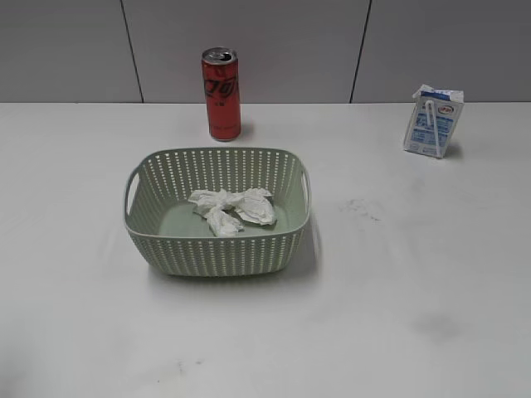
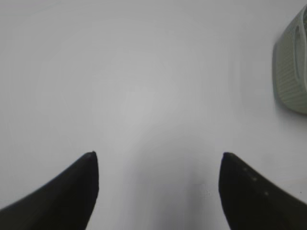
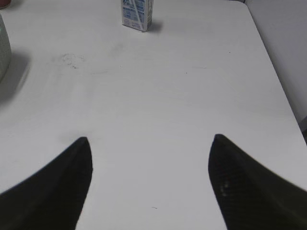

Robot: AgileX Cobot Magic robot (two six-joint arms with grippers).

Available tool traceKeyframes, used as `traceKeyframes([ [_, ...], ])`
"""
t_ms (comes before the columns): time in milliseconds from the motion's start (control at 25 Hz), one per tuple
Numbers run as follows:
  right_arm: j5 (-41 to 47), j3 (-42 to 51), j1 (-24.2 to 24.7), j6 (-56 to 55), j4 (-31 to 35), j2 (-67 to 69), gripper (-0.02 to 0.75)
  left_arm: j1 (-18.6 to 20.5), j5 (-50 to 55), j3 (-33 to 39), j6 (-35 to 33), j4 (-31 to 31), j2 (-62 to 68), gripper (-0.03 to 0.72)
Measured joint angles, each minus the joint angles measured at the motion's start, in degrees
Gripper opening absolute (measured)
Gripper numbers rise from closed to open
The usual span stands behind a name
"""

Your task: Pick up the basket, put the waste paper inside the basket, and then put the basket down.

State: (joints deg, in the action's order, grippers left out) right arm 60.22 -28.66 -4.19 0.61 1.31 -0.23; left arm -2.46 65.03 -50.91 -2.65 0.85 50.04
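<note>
The pale sage-green basket (image 1: 216,249) stands on the white table in the middle of the exterior view. The white waste paper wads (image 1: 232,208) lie together inside it on its floor. A piece of the basket's side shows at the right edge of the left wrist view (image 2: 292,72) and a sliver at the left edge of the right wrist view (image 3: 3,52). My left gripper (image 2: 158,155) is open and empty over bare table, left of the basket. My right gripper (image 3: 151,139) is open and empty over bare table, right of the basket. Neither arm shows in the exterior view.
A red drink can (image 1: 221,94) stands behind the basket near the wall. A blue-and-white drink carton (image 1: 434,121) stands at the back right, also in the right wrist view (image 3: 136,13). The table's right edge (image 3: 283,96) runs along the right wrist view.
</note>
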Motion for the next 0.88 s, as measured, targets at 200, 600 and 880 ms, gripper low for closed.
traceKeyframes([
  [200,0.0,0.0,0.0,0.0,0.0,0.0,0.57,0.0,-1.0,9.9,0.0,0.0,-13.8,0.589],
  [600,-0.1,0.0,0.0,0.0,0.0,0.0,0.569,0.0,-2.2,22.5,0.0,0.3,-36.4,0.586],
  [880,-0.1,0.0,0.0,0.0,0.0,0.0,0.569,0.0,-2.9,22.9,0.2,0.4,-45.3,0.586],
])
